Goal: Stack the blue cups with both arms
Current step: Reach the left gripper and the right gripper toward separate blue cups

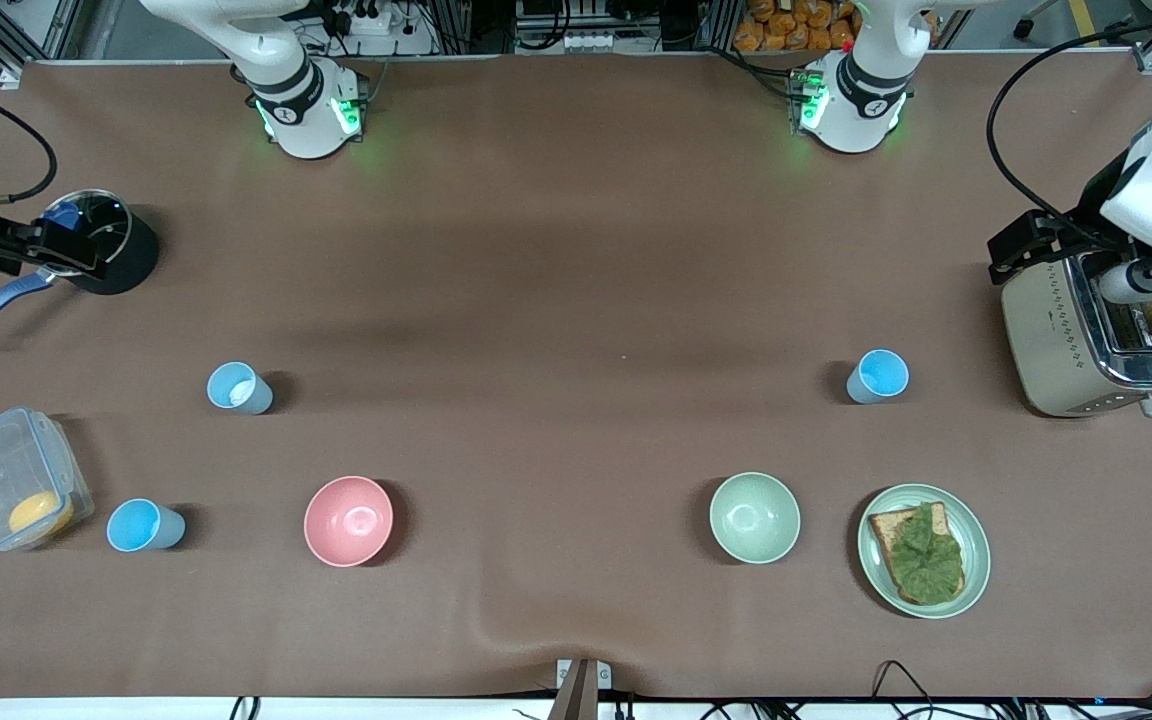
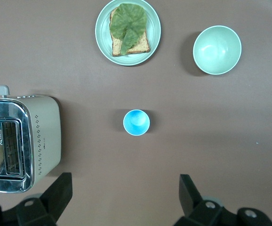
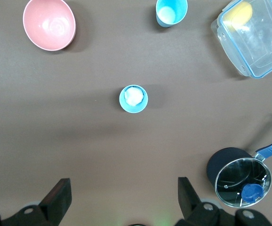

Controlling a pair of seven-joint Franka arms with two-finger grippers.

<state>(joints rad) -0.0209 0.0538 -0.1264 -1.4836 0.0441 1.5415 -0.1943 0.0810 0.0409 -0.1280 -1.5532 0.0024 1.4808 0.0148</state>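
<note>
Three blue cups stand upright on the brown table. One with a pale whitish inside (image 1: 239, 388) is toward the right arm's end, and shows in the right wrist view (image 3: 133, 99). A sky-blue one (image 1: 144, 526) stands nearer the front camera, beside a clear box; it also shows in the right wrist view (image 3: 172, 12). Another sky-blue cup (image 1: 877, 376) stands toward the left arm's end, beside the toaster, and shows in the left wrist view (image 2: 136, 122). My left gripper (image 2: 125, 183) is open and empty, high over bare table by that cup. My right gripper (image 3: 124, 184) is open and empty, high over bare table by the pale cup.
A pink bowl (image 1: 348, 520) and a pale green bowl (image 1: 754, 517) sit nearer the front camera. A plate with toast and a leaf (image 1: 924, 549) is beside the green bowl. A toaster (image 1: 1096, 330), a black lidded pot (image 1: 101, 255) and a clear box (image 1: 16, 480) stand at the table's ends.
</note>
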